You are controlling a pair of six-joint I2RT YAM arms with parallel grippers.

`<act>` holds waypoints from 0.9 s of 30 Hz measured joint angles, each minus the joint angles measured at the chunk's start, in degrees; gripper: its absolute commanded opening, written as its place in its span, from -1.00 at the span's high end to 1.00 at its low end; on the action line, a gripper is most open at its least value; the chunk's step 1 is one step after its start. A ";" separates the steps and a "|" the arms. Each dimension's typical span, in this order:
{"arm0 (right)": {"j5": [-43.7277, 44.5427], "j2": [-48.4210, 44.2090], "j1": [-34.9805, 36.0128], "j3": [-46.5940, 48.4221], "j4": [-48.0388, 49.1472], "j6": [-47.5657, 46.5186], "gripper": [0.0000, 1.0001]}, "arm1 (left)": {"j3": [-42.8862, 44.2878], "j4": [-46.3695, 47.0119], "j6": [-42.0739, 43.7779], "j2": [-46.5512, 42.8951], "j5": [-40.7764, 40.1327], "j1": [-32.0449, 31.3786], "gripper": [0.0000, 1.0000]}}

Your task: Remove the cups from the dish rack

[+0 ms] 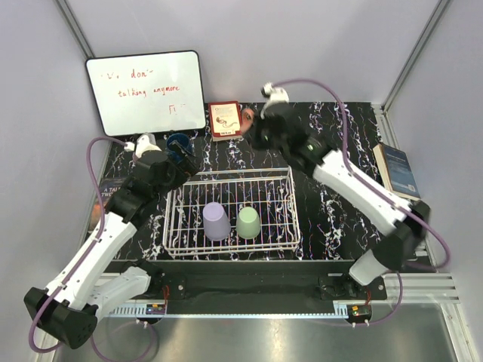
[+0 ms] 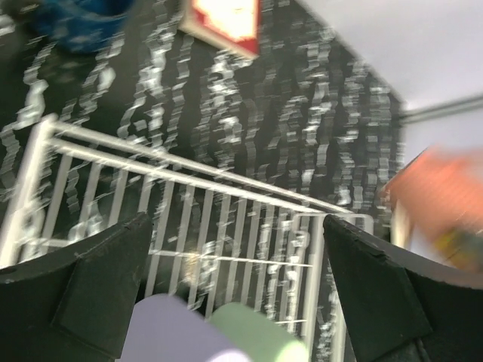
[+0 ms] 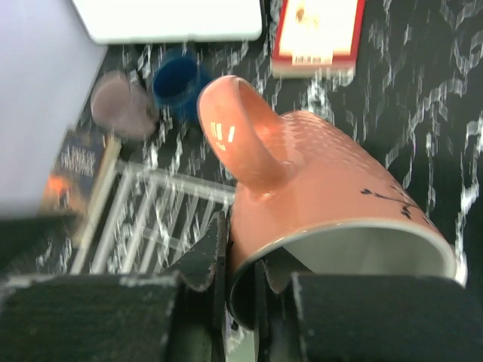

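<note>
Dish rack [image 1: 172, 219]: sited mid-table on the black marbled table [image 1: 332, 219], just ahead of the arm bases. Two cups are seen inside it, mouth down and side by side: lavender cup [image 1: 216, 221] on the left, light green cup [image 1: 248, 222] on the right.

Left gripper [image 2: 238, 222]: held above the rack's far-left corner, fingers [image 2: 90, 294] spread wide with nothing between them. The lavender and green cups are seen below it in the left wrist view, which is motion-blurred.

Right gripper [image 3: 241, 286]: fingers pressed together on the rim of the terracotta cup [image 3: 324, 196], one inside and one outside the wall. The cup is tipped on its side, handle uppermost, white inside. Dark marks are noted on its wall; they cannot be read. From above, this cup is seen behind the rack's far edge, just beside the red-bordered book [image 1: 225, 119]. It is held clear of the table.

Dark blue cup [image 1: 179, 145] and mauve cup [image 3: 121, 113]: on the table, outside the rack, near its far-left corner.

Writing: red handwriting on the whiteboard [image 1: 146, 92]; "talking anymore" is made out, the rest is unclear. The red-bordered book's print is too small to read. Books lie at the right table edge [image 1: 398, 170] and the left [image 3: 72, 162]; titles illegible.
</note>
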 measured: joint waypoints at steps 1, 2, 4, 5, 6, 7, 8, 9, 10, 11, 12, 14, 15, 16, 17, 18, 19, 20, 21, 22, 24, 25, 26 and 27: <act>0.48 5.62 -0.63 8.02 -2.19 -0.13 1.00 | 0.07 -1.86 -0.02 0.00 -1.01 0.00 -0.98; 0.76 10.03 -1.22 13.90 -3.58 -0.22 1.00 | 0.09 -3.02 0.00 0.00 -1.60 0.00 -0.98; 1.77 18.27 -2.29 26.93 -9.55 -0.28 1.00 | 0.09 -5.77 0.02 -0.02 -2.89 0.00 -0.98; 2.05 24.13 -3.13 35.87 -13.51 -0.02 1.00 | 0.11 -6.91 0.04 -0.02 -3.45 0.00 -0.98; 2.34 28.44 -3.63 42.34 -16.20 0.07 1.00 | 0.11 -7.91 0.04 -0.02 -3.98 0.00 -0.98; 2.40 34.77 -4.35 52.39 -20.68 0.39 1.00 | 0.22 -8.96 0.07 -0.02 -4.42 0.00 -0.98; 2.10 42.56 -5.29 64.52 -25.40 1.09 1.00 | 0.37 -9.86 0.07 -0.02 -4.70 0.00 -0.98; 1.42 47.63 -5.95 72.17 -28.02 1.55 1.00 | 0.68 -10.80 0.09 0.02 -4.98 0.00 -0.98; 0.37 53.40 -6.82 80.76 -30.82 2.45 1.00 | 0.98 -11.34 0.11 0.04 -5.05 0.00 -0.98; -1.03 56.76 -7.78 84.39 -32.00 3.58 1.00 | 1.49 -12.11 0.20 0.15 -5.18 0.00 -0.98; -2.16 57.88 -8.79 83.17 -32.70 4.55 1.00 | 1.97 -12.63 0.28 0.26 -5.18 0.00 -0.98; -3.45 57.33 -10.51 75.38 -33.92 6.03 1.00 | 2.60 -13.22 0.46 0.55 -5.16 0.00 -0.98; -3.61 56.98 -11.28 70.84 -33.90 6.38 1.00 | 2.67 -13.29 0.55 0.68 -5.16 0.00 -0.98; -3.52 56.92 -11.80 67.82 -34.07 6.58 1.00 | 2.67 -13.49 0.57 0.90 -5.14 0.00 -0.98; -3.41 57.16 -12.37 64.85 -35.17 6.67 1.00 | 2.67 -13.73 0.57 1.22 -5.11 0.00 -0.98; -3.41 57.53 -12.66 63.52 -36.30 6.71 1.00 | 2.67 -13.81 0.57 1.55 -5.09 0.00 -0.98; -3.39 58.38 -12.81 63.25 -38.32 6.69 1.00 | 2.67 -13.86 0.57 2.01 -5.07 0.00 -0.98; -3.41 58.90 -12.81 63.28 -38.95 6.67 1.00 | 2.67 -13.88 0.57 2.49 -4.94 0.00 -0.98; -3.43 59.12 -12.72 63.41 -39.19 6.62 1.00 | 2.67 -13.90 0.57 2.99 -4.87 0.00 -0.98; -3.43 59.30 -12.57 63.87 -39.39 6.51 1.00 | 2.67 -13.90 0.57 3.58 -4.70 0.00 -0.98; -3.41 59.91 -12.24 66.38 -39.82 6.21 1.00 | 2.64 -13.92 0.55 4.63 -4.59 0.00 -0.98; -3.43 60.19 -12.09 67.76 -39.67 6.03 1.00 | 2.62 -13.90 0.52 5.01 -4.52 0.00 -0.98; -3.41 60.50 -11.98 69.05 -39.54 5.90 1.00 | 2.51 -13.90 0.52 5.16 -4.50 0.00 -0.98; -3.41 60.78 -11.91 70.27 -39.32 5.79 1.00 | 2.36 -13.90 0.50 5.29 -4.50 0.00 -0.98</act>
